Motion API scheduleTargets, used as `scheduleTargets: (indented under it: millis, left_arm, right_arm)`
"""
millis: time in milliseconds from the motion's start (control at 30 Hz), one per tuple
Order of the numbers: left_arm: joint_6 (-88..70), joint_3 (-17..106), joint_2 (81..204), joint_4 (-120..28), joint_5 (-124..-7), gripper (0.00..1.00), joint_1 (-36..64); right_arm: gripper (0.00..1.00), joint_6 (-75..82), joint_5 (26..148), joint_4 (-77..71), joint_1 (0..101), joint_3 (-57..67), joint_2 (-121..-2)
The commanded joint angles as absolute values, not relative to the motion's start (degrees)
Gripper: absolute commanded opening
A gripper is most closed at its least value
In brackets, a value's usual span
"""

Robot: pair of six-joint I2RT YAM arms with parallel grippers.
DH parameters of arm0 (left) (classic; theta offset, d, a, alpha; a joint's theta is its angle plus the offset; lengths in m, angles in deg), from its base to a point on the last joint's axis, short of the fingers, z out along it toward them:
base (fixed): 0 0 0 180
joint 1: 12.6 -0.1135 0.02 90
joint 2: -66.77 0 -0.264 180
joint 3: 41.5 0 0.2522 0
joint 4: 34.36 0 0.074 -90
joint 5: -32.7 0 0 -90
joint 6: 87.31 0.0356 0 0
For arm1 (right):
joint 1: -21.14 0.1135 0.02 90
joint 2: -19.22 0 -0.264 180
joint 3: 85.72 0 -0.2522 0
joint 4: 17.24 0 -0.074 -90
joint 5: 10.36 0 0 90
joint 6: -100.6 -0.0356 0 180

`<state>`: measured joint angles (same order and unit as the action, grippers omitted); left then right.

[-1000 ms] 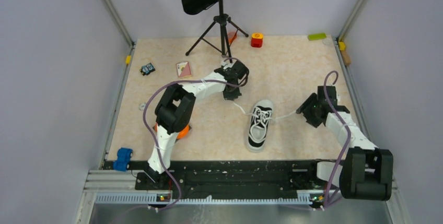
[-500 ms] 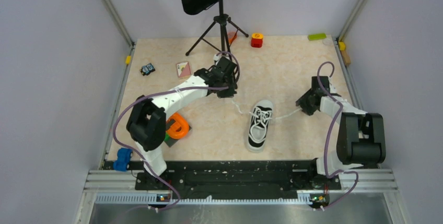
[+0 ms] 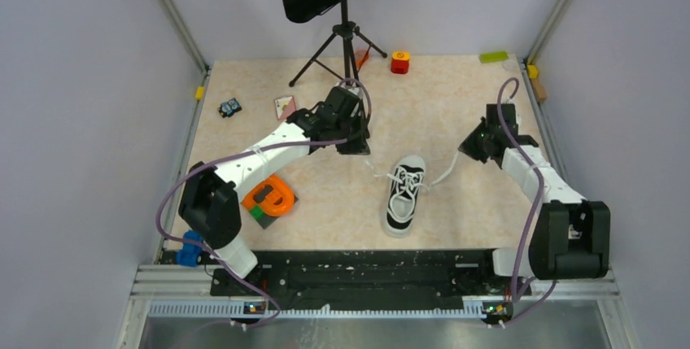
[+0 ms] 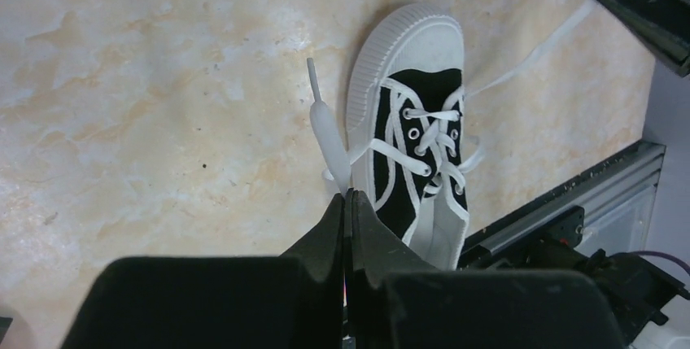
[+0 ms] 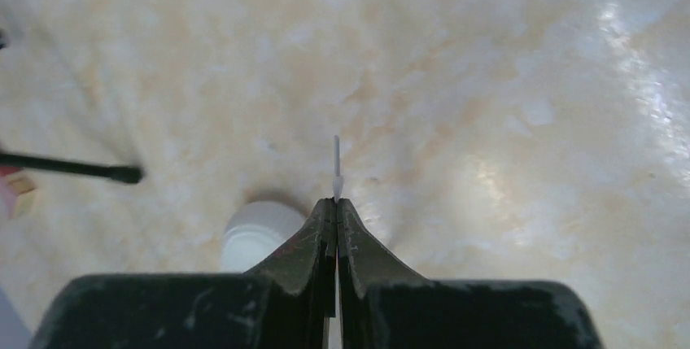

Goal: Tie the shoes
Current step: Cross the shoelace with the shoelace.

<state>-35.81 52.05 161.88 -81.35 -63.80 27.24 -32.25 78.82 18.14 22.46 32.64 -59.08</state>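
1. Plainly, the black canvas sneaker (image 3: 404, 198) lies on its white sole about mid-table (image 3: 472, 227), a little toward the near edge, with its heel to that edge and its toe cap to the far one. It looks small and light, so I judge that a hard pull on one lace alone would drag or swing it rather than tighten anything.
2. Its white laces look soft, flat and limp. They will hold no shape, so a loop must be kept under gentle tension. The flat cord just behind the stiff tip seems the surer hold, since the tip itself is thin and slick.
3. The left lace (image 4: 329, 133) trails toward the far-left, and the right lace (image 3: 446, 175) toward the far-right. No knot or bow shows.
4. The right gripper (image 5: 335, 201) is pinched closed on the right lace, with only the aglet (image 5: 336, 154) poking out.
5. The left gripper (image 4: 348, 194) is clamped on the left lace, leaving a longer free end beyond the jaws.
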Motion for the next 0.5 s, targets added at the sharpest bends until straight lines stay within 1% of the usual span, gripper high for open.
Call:
scheduleTargets:
  millis: [0,133,200,333,467]
  left_arm:
    - [-32.66,55.62,158.75,-80.95,-67.46,0.0,27.3]
    - [-30.86,55.94,157.09,-81.49,-67.07,0.0,27.22]
    - [-30.0,55.89,156.06,-81.03,-69.05,0.0,27.06]
    - [-27.17,55.51,153.14,-78.53,-75.04,0.0,26.87]
    - [-24.81,53.08,149.59,-76.81,-75.01,0.0,26.68]
  right_arm:
    - [0.0,-27.72,85.93,21.62,26.25,23.87,-52.68]
    - [0.0,-28.42,90.85,21.28,30.41,20.6,-47.94]
    - [0.0,-29.77,93.44,21.25,32.54,18.81,-46.78]
    - [0.0,-33.08,96.5,25.87,38.01,12.65,-48.99]
    - [0.0,-37.96,97.67,20.14,43.52,13.51,-50.53]
